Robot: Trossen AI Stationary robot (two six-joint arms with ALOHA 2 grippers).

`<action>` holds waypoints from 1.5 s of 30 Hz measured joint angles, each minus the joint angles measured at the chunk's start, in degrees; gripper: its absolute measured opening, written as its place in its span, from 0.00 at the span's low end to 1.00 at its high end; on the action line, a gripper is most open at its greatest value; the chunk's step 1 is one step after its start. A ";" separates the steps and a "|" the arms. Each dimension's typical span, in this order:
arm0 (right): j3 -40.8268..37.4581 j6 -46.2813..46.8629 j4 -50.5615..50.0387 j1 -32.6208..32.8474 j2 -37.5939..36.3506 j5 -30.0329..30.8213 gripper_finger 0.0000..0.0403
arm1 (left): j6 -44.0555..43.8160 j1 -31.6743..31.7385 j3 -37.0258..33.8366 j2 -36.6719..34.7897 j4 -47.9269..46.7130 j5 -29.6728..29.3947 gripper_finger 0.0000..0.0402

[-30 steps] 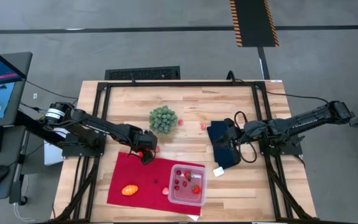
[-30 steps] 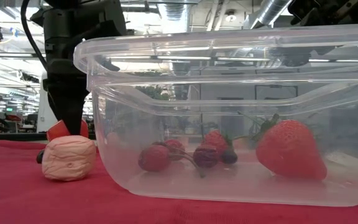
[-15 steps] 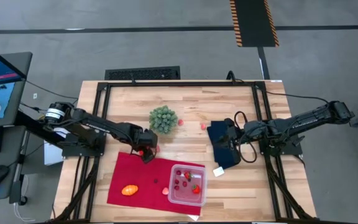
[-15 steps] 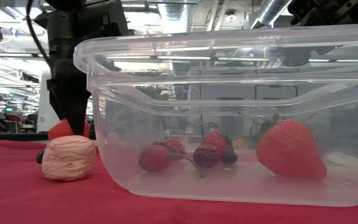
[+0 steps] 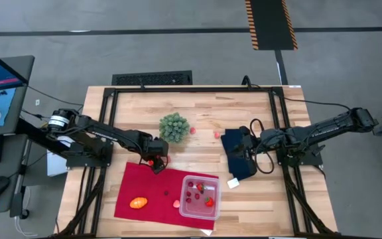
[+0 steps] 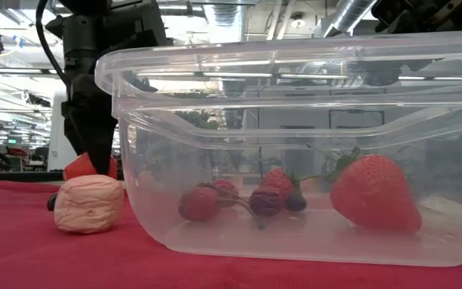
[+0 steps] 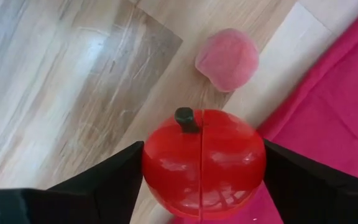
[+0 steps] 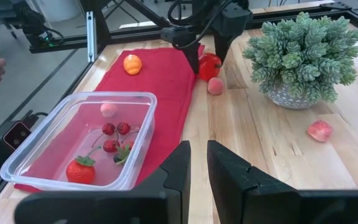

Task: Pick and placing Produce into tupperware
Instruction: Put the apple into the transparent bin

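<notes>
Left hand (image 5: pixel 155 162), left of centre in the high view, has both fingers pressed against a red apple (image 7: pixel 202 163) at the red cloth's (image 5: pixel 144 189) upper edge: grasping. Pink piece (image 7: pixel 227 59) lies just beyond on the tabletop (image 5: pixel 204 106). Tupperware (image 5: pixel 199 196), lower centre, holds a strawberry (image 6: pixel 374 193) and cherries (image 6: pixel 235 201). Right hand (image 8: pixel 197 163) waits over the blue cloth (image 5: pixel 239 158), fingers narrowly parted, empty.

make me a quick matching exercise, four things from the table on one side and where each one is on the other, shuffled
Things:
1. strawberry
2. red apple
3. orange oval
4. green bushy ball

Places:
a. bare wood, beyond the red cloth
b. between the left pincer's fingers
c. inside the tupperware
d. on the red cloth, outside the tupperware

Pairs: 1-c, 2-b, 3-d, 4-a
</notes>
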 joint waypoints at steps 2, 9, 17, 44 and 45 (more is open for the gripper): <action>0.00 0.00 0.00 0.00 0.02 0.00 0.19 | 0.09 0.00 0.00 0.00 0.02 -0.02 0.73; 0.00 0.00 0.00 0.00 0.02 0.00 0.19 | 1.93 0.04 0.00 -0.05 -0.14 -0.18 0.64; 0.00 0.00 0.00 0.02 0.01 0.00 0.19 | -0.35 -0.05 0.02 -1.32 -1.01 -0.39 0.70; 0.00 0.00 -0.04 0.02 0.00 0.00 0.19 | -3.87 -14.54 3.94 -6.96 11.47 -20.15 0.66; 0.00 0.00 -0.12 0.02 0.01 0.00 0.19 | -3.87 -15.32 4.60 -6.11 13.22 -21.35 0.66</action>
